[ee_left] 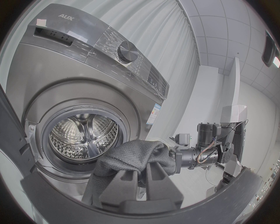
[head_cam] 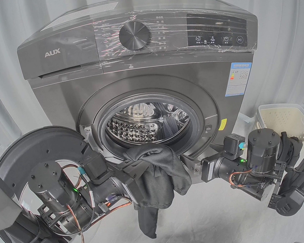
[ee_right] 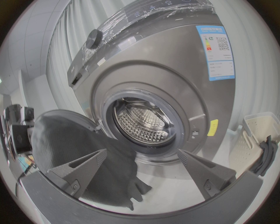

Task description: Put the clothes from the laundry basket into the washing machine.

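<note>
Straight ahead of the robot stands the grey front-loading washing machine (head_cam: 147,80), backed by pale curtains. Its round door (head_cam: 35,147) is swung fully open to the robot's left, and the steel drum (head_cam: 138,129) shows through the opening with its perforated wall bare as far as can be seen. On the floor at the machine's right corner sits the cream laundry basket (head_cam: 285,117). In the right wrist view some dark cloth hangs over its rim. A dark grey garment (head_cam: 161,173) hangs in front of the lower rim of the door opening, outside the drum. Its bunched top is level with the rim and its longest part trails down toward the floor. Whether it touches the rim cannot be told. The left gripper (ee_left: 142,170) comes in from the left below the opening. Its jaws are clenched close together on the upper fold of the garment, with knit fabric heaped over the fingertips. The right gripper (ee_right: 141,151) is level with it on the other side, just beside the garment and pointing at the opening. Its jaws are spread wide and grasp nothing. One finger (ee_right: 84,164) overlaps the cloth in its own view, but contact cannot be judged. Plastic film covers the control panel around the round dial (head_cam: 134,35). A blue label (head_cam: 238,78) and a small yellow sticker (head_cam: 222,124) sit on the front, right of the opening.
</note>
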### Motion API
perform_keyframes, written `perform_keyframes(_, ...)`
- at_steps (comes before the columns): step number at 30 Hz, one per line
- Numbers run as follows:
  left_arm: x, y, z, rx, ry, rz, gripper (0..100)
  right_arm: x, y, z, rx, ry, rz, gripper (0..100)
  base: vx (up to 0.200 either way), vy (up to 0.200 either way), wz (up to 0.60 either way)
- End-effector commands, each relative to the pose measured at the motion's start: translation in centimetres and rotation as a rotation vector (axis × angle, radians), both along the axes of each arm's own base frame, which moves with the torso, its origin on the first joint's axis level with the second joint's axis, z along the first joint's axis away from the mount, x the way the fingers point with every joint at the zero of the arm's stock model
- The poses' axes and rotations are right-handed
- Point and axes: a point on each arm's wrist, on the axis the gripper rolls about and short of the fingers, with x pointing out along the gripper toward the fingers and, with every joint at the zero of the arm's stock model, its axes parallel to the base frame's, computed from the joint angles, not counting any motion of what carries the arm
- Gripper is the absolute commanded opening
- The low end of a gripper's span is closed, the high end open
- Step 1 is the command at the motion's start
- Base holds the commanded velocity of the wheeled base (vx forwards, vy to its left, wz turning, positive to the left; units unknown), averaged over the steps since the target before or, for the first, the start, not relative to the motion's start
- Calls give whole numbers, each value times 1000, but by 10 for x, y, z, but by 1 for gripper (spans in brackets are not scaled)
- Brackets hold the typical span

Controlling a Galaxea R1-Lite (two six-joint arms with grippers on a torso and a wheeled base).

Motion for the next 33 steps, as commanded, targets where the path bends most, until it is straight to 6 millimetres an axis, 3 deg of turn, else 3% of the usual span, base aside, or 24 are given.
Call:
perform_keyframes(1, 1, 1, -1, 5, 3, -1, 0, -3, -15, -12, -62, 26, -23, 100, 0, 0, 0)
perform_keyframes(10, 3, 3, -1, 8, 1, -25, 0, -17, -25, -32, -126, 102, 31, 100, 0, 0, 0)
perform_keyframes(18, 4, 3, 0, -3, -2, -17, 0, -25, -23, -35, -137, 98, 121, 100, 0, 0, 0)
perform_keyframes(22, 6, 1, -5, 10, 11, -13, 0, -31, -12, -27, -81, 24, 200, 100, 0, 0, 0)
perform_keyframes(33, 12, -3, -14, 30, 32, -8, 0, -37, 15, -30, -26, -48, 334, 100, 0, 0, 0)
